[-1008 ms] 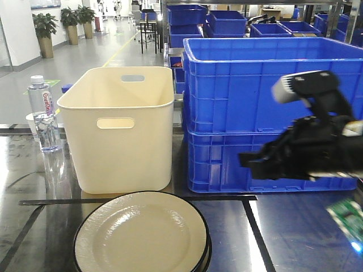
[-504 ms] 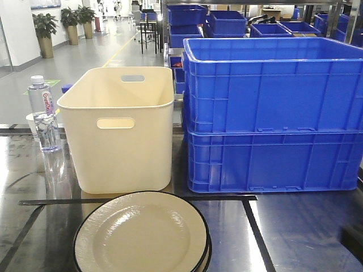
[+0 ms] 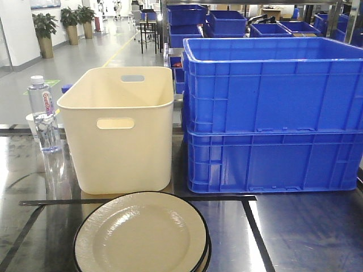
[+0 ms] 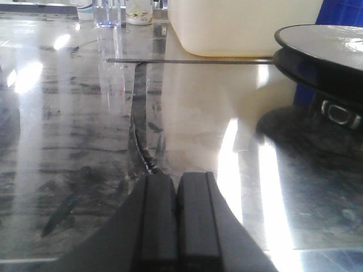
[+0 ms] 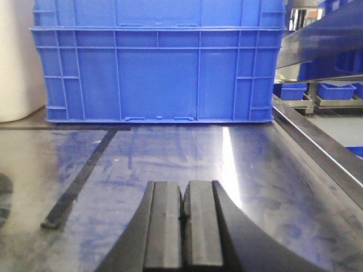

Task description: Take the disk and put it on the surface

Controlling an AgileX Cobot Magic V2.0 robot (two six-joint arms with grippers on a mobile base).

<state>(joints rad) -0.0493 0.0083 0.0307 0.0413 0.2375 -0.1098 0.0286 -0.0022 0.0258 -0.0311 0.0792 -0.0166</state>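
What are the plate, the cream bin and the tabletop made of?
The plate looks like enamelled metal, though glazed ceramic is possible: cream, glossy, faintly speckled, with a thin dark rim. The cream bin looks like moulded plastic: smooth matte walls with cut-out handles. The tabletop is dark and mirror-like, reflecting the crates and lights; it could be polished metal or glass.

Left gripper [image 4: 177, 192] jaws together — seemingly empty

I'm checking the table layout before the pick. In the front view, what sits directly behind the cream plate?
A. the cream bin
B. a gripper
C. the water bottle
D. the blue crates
A: the cream bin stands just past the plate, across the black tape line.
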